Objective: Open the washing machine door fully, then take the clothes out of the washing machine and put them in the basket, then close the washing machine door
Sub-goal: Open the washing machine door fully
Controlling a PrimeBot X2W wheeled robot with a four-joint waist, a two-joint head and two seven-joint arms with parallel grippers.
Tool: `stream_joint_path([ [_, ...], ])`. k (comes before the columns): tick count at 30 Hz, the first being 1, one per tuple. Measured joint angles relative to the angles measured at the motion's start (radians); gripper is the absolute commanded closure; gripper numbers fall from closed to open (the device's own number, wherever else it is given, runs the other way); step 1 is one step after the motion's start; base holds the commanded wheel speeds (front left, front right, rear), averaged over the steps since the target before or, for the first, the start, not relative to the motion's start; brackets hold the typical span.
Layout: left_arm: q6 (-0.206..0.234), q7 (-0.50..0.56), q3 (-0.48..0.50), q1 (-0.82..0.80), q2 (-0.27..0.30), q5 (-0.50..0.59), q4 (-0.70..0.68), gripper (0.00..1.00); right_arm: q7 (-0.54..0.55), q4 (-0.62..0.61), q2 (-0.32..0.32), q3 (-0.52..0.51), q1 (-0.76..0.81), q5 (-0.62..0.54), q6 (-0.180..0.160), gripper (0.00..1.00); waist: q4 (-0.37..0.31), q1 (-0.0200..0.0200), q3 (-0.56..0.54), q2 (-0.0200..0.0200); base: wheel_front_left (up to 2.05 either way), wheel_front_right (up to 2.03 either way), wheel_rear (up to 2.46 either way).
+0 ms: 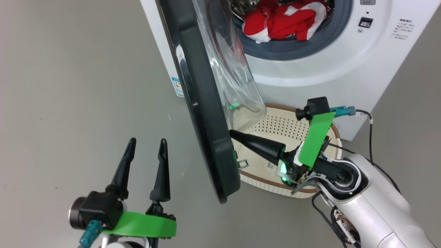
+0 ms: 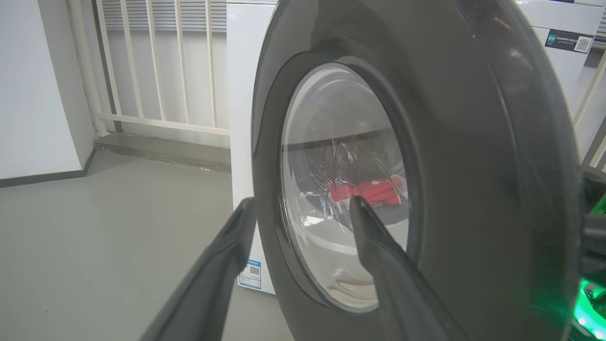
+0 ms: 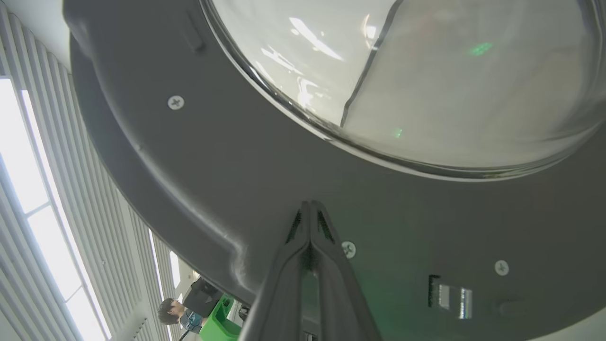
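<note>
Head view, glossy black door (image 1: 206,103) (bulging glass (image 1: 237,86)), perforated basket (image 1: 282,127)

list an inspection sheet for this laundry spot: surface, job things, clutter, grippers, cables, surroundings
surface: grey floor
job's things: washing machine door partly open; clothes inside the washing machine; basket on the floor, no clothes seen in it
clutter: nothing seen
grippers: left gripper open, holding nothing; right gripper shut, tips at the door's inner rim
cables: black cable loose by the right wrist
surroundings: white railing beyond the machine; a person in the background
</note>
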Motion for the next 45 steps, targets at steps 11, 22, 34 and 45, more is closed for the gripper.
stream_joint_path([
  [11, 0.0, 0.0, -0.007, 0.013, 0.001, -0.001, 0.007, 0.0, -0.025, 0.0, 0.0, 0.055, 0.015, 0.018, 0.0, 1.0, 0.058, 0.0, -0.026, 0.0, 0.0, 0.0, 0.0],
  [22, 0.004, 0.0, -0.01, 0.03, 0.001, -0.035, 0.009, 0.0, -0.044, 0.001, -0.013, 0.095, 0.014, 0.043, 0.0, 1.0, 0.098, 0.0, -0.025, 0.0, 0.0, 0.0, 0.0],
  [34, 0.011, 0.0, -0.008, 0.031, 0.001, -0.035, 0.011, 0.0, -0.187, 0.005, -0.047, 0.139, 0.007, -0.049, 0.0, 1.0, 0.094, 0.0, -0.028, 0.0, 0.0, 0.0, 0.0],
  [45, 0.017, 0.0, 0.017, 0.035, 0.002, -0.052, 0.002, 0.0, -0.599, 0.043, -0.128, 0.23, -0.056, -0.607, 0.0, 0.0, 0.064, -0.0001, -0.03, 0.0, 0.0, 0.0, 0.0],
])
